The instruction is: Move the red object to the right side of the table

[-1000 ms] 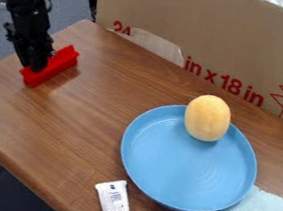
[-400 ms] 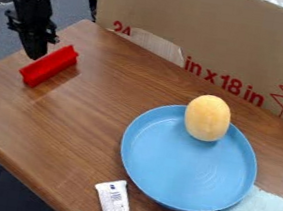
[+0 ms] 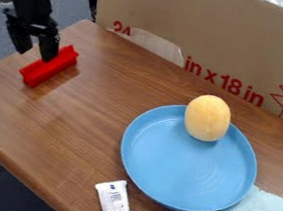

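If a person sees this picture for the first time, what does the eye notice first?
Probably the blue plate at the front right, with a tan egg-shaped thing on it. Next, the red bar on the table's left side, with the black gripper just above its far end.

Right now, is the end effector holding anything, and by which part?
Nothing is held. The end effector stands open just above the red bar, which lies on the table.
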